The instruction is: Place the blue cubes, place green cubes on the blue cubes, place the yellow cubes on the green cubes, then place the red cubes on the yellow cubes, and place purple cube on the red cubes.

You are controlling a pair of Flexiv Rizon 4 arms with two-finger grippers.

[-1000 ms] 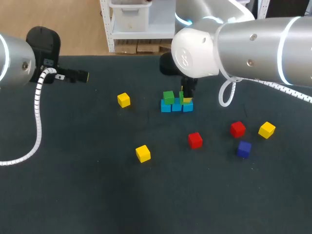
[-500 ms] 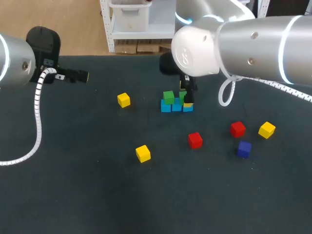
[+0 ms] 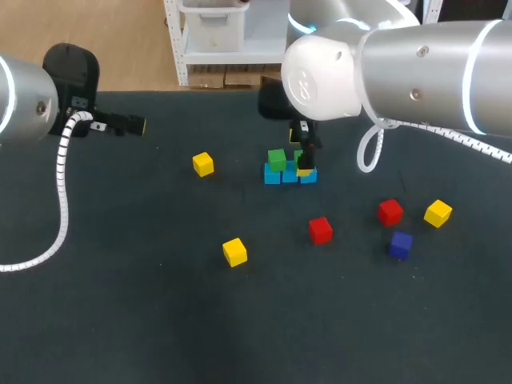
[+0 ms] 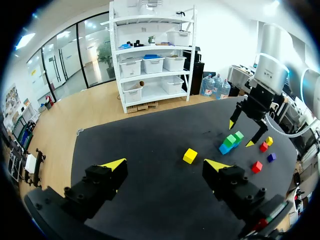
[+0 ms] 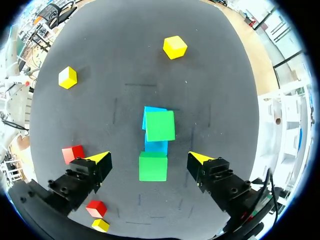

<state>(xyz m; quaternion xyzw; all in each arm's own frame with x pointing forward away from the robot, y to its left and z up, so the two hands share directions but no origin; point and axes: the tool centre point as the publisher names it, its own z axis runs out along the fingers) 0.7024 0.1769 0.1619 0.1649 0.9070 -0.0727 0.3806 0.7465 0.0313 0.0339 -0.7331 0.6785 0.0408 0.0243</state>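
Three light blue cubes point(image 3: 290, 175) lie in a row at the table's middle. One green cube point(image 3: 277, 159) sits on the left end of the row. A second green cube point(image 5: 153, 166) sits on the other end, directly under my right gripper point(image 5: 150, 159), which hangs open above it, fingers clear on both sides. In the head view that gripper point(image 3: 304, 157) half hides this cube. My left gripper point(image 4: 165, 164) is open and empty, far left at the table's back edge point(image 3: 132, 125). Loose yellow cubes point(image 3: 203, 164) point(image 3: 234, 251) point(image 3: 438, 213), red cubes point(image 3: 321, 230) point(image 3: 390, 211) and a purple cube point(image 3: 400, 244) lie around.
The dark table point(image 3: 120, 304) has open room in front and at the left. The left arm's white corrugated cable point(image 3: 62, 192) hangs over the table's left side. The red, yellow and purple cubes at the right lie close together.
My right gripper has opened, letting go of the green cube on the right blue cube, and has lifted slightly. The left arm has not moved.
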